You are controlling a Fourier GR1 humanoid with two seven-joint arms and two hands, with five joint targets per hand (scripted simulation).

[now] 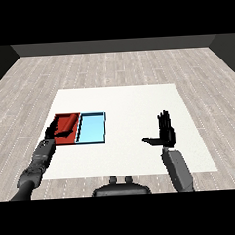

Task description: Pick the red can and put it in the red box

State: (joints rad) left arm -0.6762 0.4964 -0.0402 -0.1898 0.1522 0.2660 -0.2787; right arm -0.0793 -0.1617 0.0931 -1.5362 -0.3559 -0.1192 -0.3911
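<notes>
- The white table point(128, 102) lies bare across its far part and middle, so a hand could pass there freely.
- The red tray point(70, 118) and the blue tray point(92, 129) sit touching side by side at the left.
- The left hand point(52, 129) overlaps the red tray's left edge.
- The right hand point(164, 131) stands upright with straight fingers, well apart from the trays.
</notes>
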